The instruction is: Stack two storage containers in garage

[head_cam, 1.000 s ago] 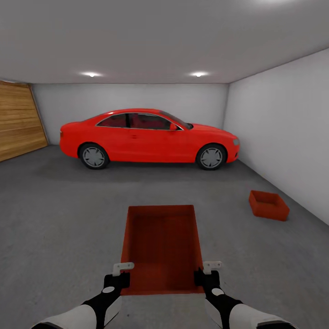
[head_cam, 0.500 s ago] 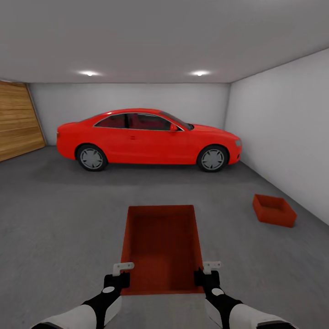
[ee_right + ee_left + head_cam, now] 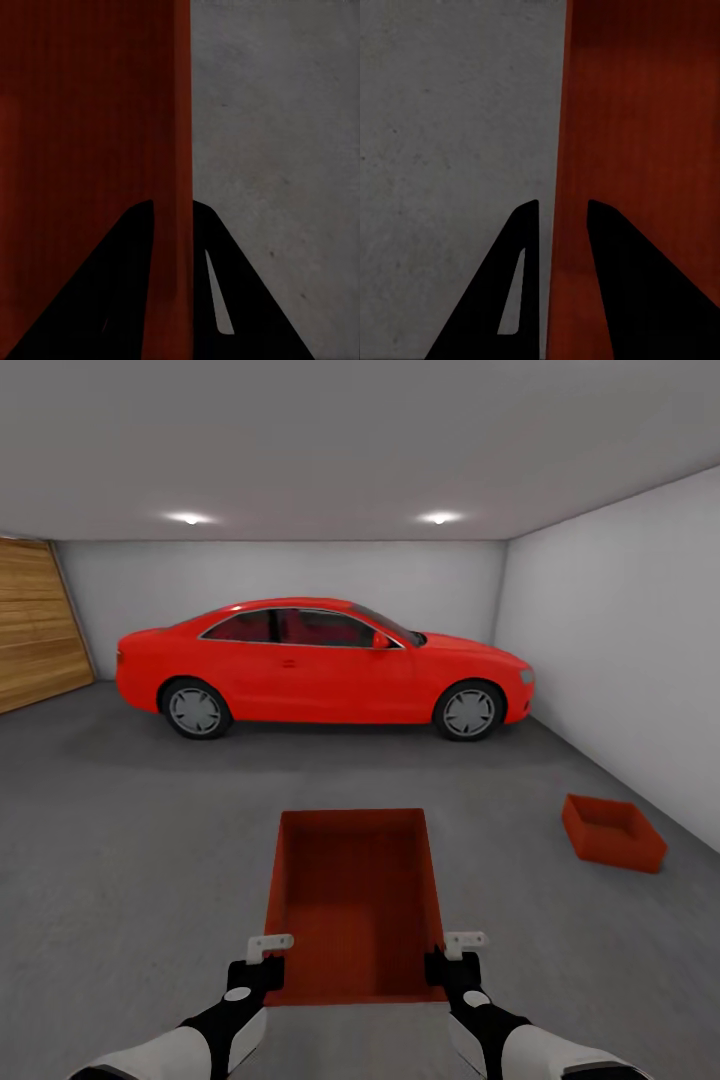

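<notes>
Orange-red carried container (image 3: 355,900) is clamped by both side walls: left pincer (image 3: 268,958) and right pincer (image 3: 452,954) each grip one. Second container (image 3: 612,831) rests on the garage floor (image 3: 130,840) near the right wall. Step in hand: transport. Next: approach, align above, lower.

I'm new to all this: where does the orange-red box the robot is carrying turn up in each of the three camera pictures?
Head view: the carried orange-red rectangular container sits low in the middle, held between both grippers.
Left wrist view: its side wall runs between the left gripper fingers.
Right wrist view: its other wall runs between the right gripper fingers.
Shared landmark: the grey concrete floor beside the box.
</notes>
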Controlling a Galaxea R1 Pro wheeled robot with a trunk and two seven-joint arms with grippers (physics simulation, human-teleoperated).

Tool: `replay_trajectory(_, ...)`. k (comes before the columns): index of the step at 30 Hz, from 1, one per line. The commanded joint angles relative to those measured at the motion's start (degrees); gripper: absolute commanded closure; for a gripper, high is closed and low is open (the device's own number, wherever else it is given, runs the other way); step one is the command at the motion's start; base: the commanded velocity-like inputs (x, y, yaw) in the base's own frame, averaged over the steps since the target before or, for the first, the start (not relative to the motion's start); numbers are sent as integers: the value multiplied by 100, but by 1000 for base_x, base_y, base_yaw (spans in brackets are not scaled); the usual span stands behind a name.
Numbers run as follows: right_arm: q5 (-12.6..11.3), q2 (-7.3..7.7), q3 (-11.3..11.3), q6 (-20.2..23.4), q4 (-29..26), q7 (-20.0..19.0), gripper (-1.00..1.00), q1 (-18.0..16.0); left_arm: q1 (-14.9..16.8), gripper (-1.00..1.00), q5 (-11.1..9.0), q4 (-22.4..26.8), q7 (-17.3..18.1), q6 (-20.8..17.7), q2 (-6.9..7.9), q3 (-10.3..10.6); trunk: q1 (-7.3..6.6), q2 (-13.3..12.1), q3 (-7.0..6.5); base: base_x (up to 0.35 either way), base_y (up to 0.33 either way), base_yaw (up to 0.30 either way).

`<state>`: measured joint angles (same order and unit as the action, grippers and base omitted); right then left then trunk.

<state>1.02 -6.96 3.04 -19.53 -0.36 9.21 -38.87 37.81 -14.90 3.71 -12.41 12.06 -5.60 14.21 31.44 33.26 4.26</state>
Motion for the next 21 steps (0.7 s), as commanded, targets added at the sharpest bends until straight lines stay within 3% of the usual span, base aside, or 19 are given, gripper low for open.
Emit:
replay_trajectory(1,-210,-139,-278,-43,26,37,100,-6,8,100,-17,6,-104,150,-2,22,5,9,10,321,0,0)
replay_trajectory(21,-211,-139,-278,-49,27,37,100,-6,9,100,-14,7,-104,148,-2,25,5,9,10,321,0,0)
